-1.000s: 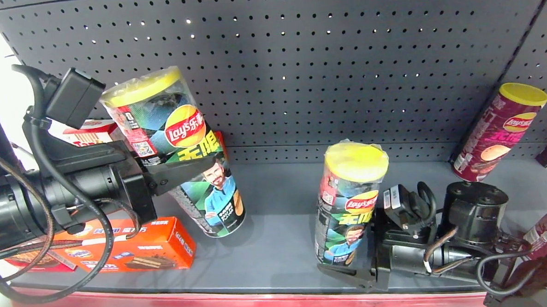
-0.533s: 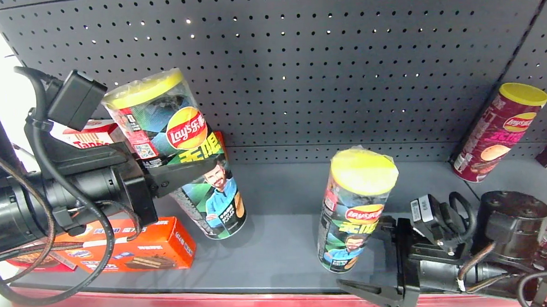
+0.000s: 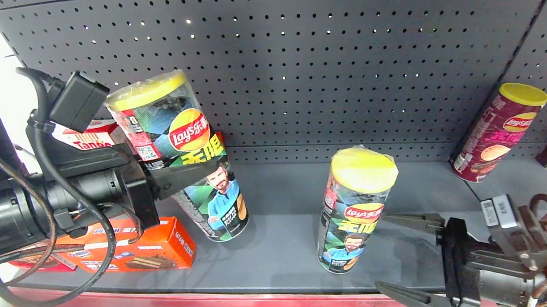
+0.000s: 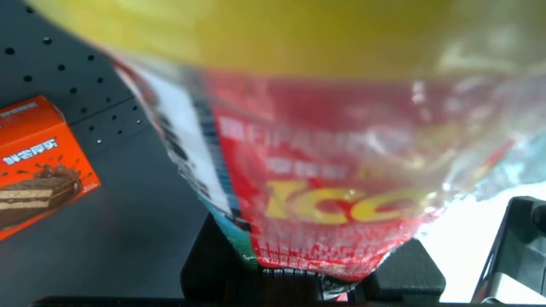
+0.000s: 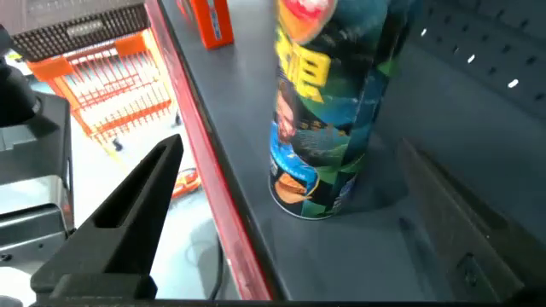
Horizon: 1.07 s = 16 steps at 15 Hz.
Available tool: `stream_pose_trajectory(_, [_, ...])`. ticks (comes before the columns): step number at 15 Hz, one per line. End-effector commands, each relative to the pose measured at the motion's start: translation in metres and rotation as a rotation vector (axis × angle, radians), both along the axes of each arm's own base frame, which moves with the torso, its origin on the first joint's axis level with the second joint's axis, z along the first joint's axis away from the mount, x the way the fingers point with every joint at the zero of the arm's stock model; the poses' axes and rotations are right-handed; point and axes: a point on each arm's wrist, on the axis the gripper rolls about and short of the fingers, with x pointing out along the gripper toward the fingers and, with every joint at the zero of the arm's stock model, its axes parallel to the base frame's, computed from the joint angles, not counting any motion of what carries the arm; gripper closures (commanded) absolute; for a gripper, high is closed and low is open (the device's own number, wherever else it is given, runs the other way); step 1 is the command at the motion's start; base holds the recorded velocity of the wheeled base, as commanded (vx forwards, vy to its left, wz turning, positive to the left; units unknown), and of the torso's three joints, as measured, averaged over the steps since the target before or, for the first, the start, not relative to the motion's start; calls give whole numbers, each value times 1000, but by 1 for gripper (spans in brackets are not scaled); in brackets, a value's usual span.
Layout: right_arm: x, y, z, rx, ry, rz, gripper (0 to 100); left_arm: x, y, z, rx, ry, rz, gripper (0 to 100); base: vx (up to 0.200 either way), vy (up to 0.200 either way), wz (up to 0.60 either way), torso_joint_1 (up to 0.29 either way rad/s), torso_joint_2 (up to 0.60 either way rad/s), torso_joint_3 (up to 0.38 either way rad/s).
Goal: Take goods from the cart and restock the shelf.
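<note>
The tilted can (image 3: 185, 134) and upright can (image 3: 351, 214) show green-blue geometric print under yellow lids; the box (image 3: 164, 245) is orange.

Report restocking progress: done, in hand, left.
Done: one green can stands upright and free on the shelf, the right gripper open beside it. In hand: the left gripper is shut on a second green can, tilted above the shelf beside the orange box. Left: stand it upright and let go; whether the orange basket holds more goods cannot be told.
</note>
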Motion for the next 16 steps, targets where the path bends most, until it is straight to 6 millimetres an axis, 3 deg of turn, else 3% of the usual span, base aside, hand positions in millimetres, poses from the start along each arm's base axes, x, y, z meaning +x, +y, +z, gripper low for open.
stream_pose_trajectory(1, [-34, -20, 17, 49, -90, -8, 0, 0, 0, -1, 0, 2, -1, 100, 0, 0, 0, 0, 0, 0])
stream_pose_trajectory(3, [-51, -33, 22, 55, -102, -29, 0, -3, 1, -1, 0, 1, -1, 100, 0, 0, 0, 0, 0, 0])
stream_pose_trajectory(7, [-106, -65, 24, 42, -70, -198, 0, -12, 3, 0, -3, -7, -5, 100, 0, 0, 0, 0, 0, 0])
stream_pose_trajectory(8, [-106, -65, 24, 42, -70, -198, 0, -12, 3, 0, -3, -7, -5, 100, 0, 0, 0, 0, 0, 0])
stream_pose_trajectory(9, [-131, -79, 15, 37, -57, -238, 0, -17, 5, -2, -2, -4, -5, 100, 0, 0, 0, 0, 0, 0])
stream_pose_trajectory(10, [-142, -85, 8, 31, -49, -256, 0, -17, 5, -3, -1, -2, -4, 100, 0, 0, 0, 0, 0, 0])
stream_pose_trajectory(16, [-188, -102, -44, 76, 47, -498, 0, -21, 7, -1, -4, -9, -7, 100, 0, 0, 0, 0, 0, 0])
